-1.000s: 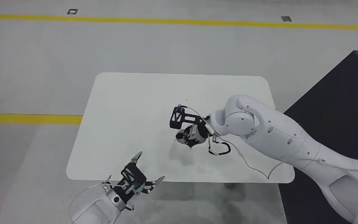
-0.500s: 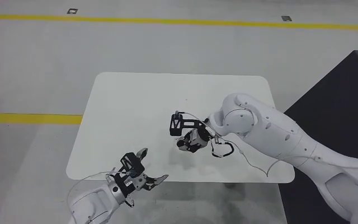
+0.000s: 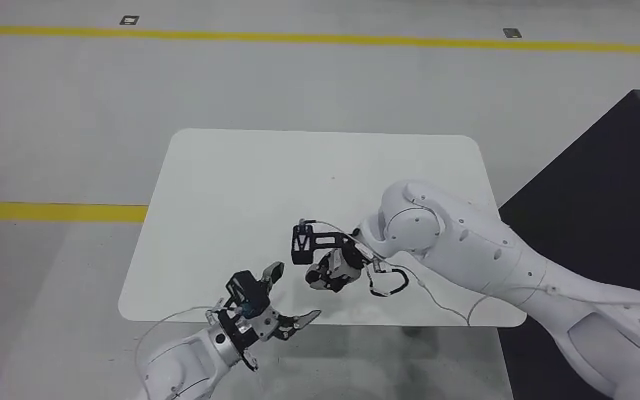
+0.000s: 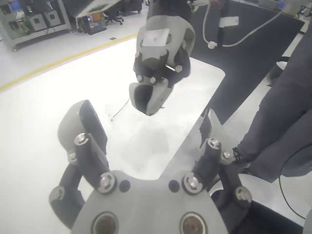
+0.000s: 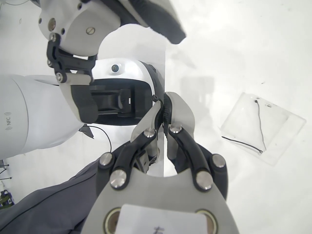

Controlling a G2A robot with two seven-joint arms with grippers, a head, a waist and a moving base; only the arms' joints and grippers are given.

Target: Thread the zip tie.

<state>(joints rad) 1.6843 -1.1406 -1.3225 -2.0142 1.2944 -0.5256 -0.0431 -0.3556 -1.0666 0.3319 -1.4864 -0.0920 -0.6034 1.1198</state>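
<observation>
My right gripper (image 5: 162, 109) is shut on a thin black zip tie (image 5: 154, 98), whose head sticks out past the fingertips. In the top view it (image 3: 322, 278) hangs above the white table (image 3: 230, 200) near the front edge. My left gripper (image 3: 290, 295) stands open just in front of it, over the table's edge, with nothing between its fingers (image 4: 82, 122). From the left wrist the shut right gripper (image 4: 147, 98) faces me a short way off. A black tie (image 4: 119, 109) shows on the table beside it.
A clear flat plate (image 5: 287, 125) lies on the table behind the right gripper, with thin black zip ties (image 5: 260, 122) on it. The table's front edge (image 3: 400, 325) runs under the left gripper. The far half of the table is bare white.
The right gripper has come down toward the front edge and a little left with the tie. The left gripper has moved right and closer to it, still open.
</observation>
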